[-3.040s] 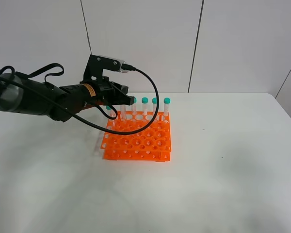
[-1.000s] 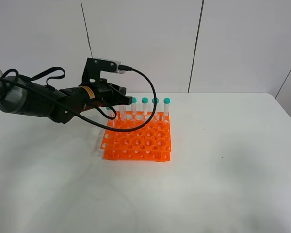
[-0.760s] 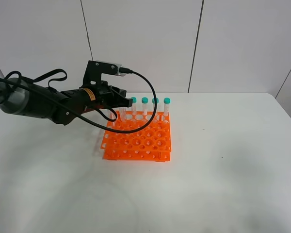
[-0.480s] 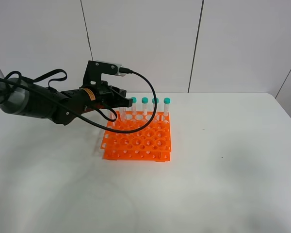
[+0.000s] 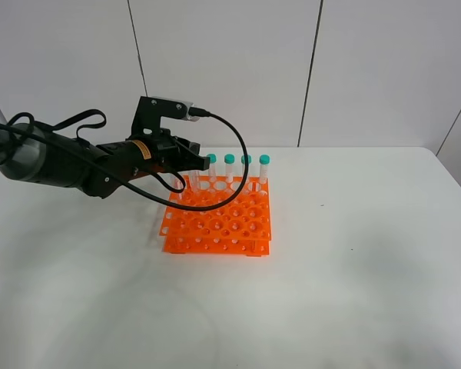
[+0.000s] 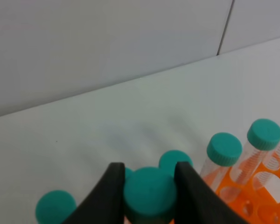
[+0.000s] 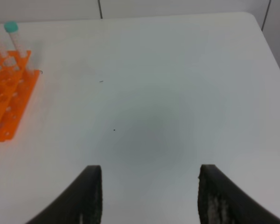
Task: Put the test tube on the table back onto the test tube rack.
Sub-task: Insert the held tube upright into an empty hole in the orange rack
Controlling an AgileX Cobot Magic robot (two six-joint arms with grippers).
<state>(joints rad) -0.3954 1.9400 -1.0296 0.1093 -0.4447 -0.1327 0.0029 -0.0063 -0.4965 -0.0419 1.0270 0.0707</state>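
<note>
My left gripper [image 5: 190, 159] hangs over the back-left corner of the orange test tube rack [image 5: 219, 221]. It is shut on the teal cap of a test tube [image 6: 149, 196], and the black fingers [image 6: 113, 186] press the cap from both sides. The tube's clear body [image 5: 194, 181] points down into the rack's back row; its tip is hidden. Other teal-capped tubes [image 5: 247, 161] stand upright along that row. My right gripper [image 7: 149, 196] is open over bare white table [image 7: 154, 93], far from the rack [image 7: 7, 100].
The rack's front rows of holes [image 5: 223, 231] hold nothing. A black cable [image 5: 242, 154] loops from the left wrist over the rack's back row. The white wall stands just behind the table [image 5: 353, 254].
The left arm has shifted only slightly over the rack's back-left corner, still shut on the tube. The right gripper has not moved.
</note>
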